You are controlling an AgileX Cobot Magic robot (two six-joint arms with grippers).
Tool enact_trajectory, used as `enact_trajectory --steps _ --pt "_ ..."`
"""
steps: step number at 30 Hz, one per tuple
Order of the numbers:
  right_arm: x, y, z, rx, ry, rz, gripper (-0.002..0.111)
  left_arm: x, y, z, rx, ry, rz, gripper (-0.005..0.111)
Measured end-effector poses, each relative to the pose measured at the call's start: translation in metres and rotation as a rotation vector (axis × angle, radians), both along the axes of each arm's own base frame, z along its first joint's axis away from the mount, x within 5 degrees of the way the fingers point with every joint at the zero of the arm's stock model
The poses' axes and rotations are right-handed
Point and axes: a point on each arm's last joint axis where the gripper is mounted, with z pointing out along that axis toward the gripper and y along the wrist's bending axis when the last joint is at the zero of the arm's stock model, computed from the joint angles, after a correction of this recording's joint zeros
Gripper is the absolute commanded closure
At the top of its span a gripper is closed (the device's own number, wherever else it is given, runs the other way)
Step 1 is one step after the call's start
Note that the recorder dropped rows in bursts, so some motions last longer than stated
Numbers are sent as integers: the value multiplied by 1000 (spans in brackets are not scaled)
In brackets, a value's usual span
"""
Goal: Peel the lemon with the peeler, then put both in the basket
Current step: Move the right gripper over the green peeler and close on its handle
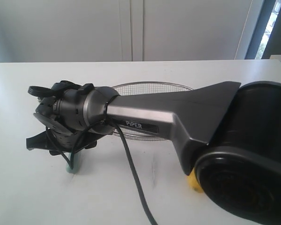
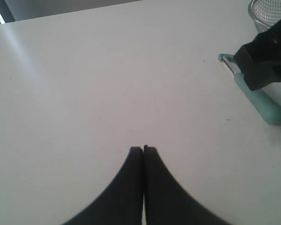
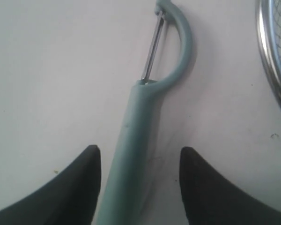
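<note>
Between the spread fingers of the right claw (image 3: 139,152), the peeler (image 3: 131,136) lies flat on the white surface (image 2: 84,93), its handle in the gap. The basket (image 3: 267,61) sits near its looped head, its inside mostly hidden by the right arm (image 1: 178,112). The lemon (image 1: 193,182) peeks out beside that arm's base. The left claw (image 2: 144,149) is pressed together, holding nothing.

Left gripper (image 2: 144,150), jaws pressed together, above a white table (image 2: 84,93). Nearby, a teal peeler (image 2: 261,102) lies partly under the other arm's black end (image 2: 266,61), beside a wire basket (image 2: 268,14).
</note>
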Motion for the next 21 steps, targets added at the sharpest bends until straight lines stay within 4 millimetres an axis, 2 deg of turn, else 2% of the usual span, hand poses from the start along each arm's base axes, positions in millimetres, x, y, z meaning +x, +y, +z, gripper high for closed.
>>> enact_trajectory --steps 21 --pt "1 5 -5 40 -11 13 60 0 0 0 0 0 0 106"
